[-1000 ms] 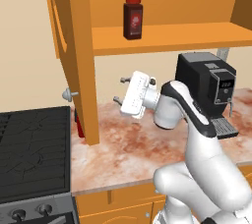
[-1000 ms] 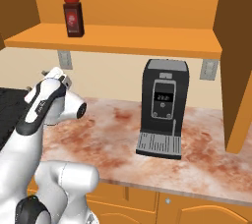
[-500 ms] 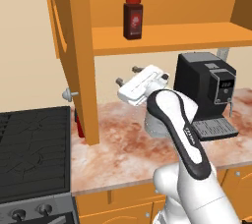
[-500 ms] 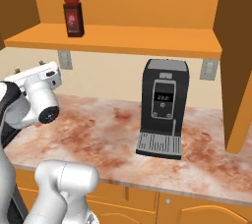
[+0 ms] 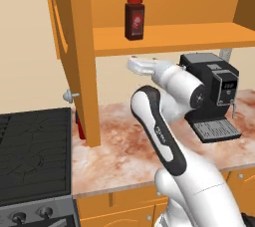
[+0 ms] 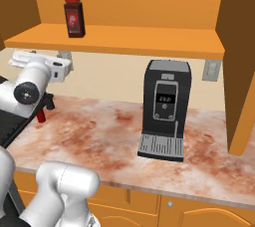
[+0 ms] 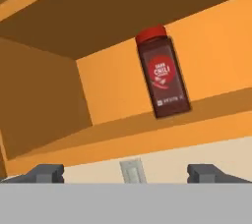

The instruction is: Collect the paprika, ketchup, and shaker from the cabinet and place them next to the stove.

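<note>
Wide open and holding nothing, the gripper [image 7: 126, 174] points up at the shelf from below. Its two dark fingertips [image 7: 45, 173] stand far apart, with bare wall and a small wall plate [image 7: 130, 170] between them.

Up and a bit to the right in the hand view stands the paprika [image 7: 163, 72]. It is a dark jar with a red cap, and it stands straight up on the cabinet [image 5: 164, 36] shelf, near the front edge. Nothing else stands close to it. The hand is lower than the shelf and well apart from the jar.

I think the step now is to reach for the paprika. To do it well, the hand should go up first so it clears the shelf edge. Then it should line up until the jar is right in the middle between the fingers. It should slide in slowly and close around the dark body, not the cap. A bump could knock the jar over, since it is tall and thin.

Something red [image 5: 80, 127] peeks out low behind the cabinet door, next to the stove [image 5: 32, 154]. I cannot tell for sure what it is. A coffee machine [image 6: 164, 109] stands on the counter [image 6: 104, 134], off to the side.
</note>
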Robot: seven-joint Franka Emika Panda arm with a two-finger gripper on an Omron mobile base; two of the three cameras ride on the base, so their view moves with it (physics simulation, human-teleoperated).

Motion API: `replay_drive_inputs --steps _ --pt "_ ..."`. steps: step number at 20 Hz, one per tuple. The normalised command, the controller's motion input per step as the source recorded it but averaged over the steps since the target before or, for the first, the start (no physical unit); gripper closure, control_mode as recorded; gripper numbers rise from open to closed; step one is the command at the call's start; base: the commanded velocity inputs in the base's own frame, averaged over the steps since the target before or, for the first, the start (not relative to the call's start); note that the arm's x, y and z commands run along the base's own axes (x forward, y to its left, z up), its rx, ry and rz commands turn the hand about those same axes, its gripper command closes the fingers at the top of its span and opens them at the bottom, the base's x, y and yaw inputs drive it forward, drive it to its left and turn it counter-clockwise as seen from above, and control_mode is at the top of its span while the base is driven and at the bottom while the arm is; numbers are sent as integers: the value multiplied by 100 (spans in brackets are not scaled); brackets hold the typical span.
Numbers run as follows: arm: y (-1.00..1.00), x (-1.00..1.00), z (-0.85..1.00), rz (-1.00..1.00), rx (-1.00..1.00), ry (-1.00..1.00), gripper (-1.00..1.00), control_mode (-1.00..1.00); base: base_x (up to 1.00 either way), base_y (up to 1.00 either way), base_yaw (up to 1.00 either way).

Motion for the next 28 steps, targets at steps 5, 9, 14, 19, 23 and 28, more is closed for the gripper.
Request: replay_drive_inputs --steps 5,9,14,19,23,28 --pt "-51 -2 36 -20 15 32 -100 -100 0 0 0" --pt "-16 0 58 -11 6 17 -100 -100 0 0 0" --pt "-9 -6 35 -3 0 17 -100 -100 0 0 0" --pt "-5 0 -25 5 -4 14 -100 -100 0 0 0" --pt "-2 0 -17 16 -7 -1 -100 -100 0 0 0" --pt "-7 0 0 18 -11 -16 -100 -100 0 0 0"
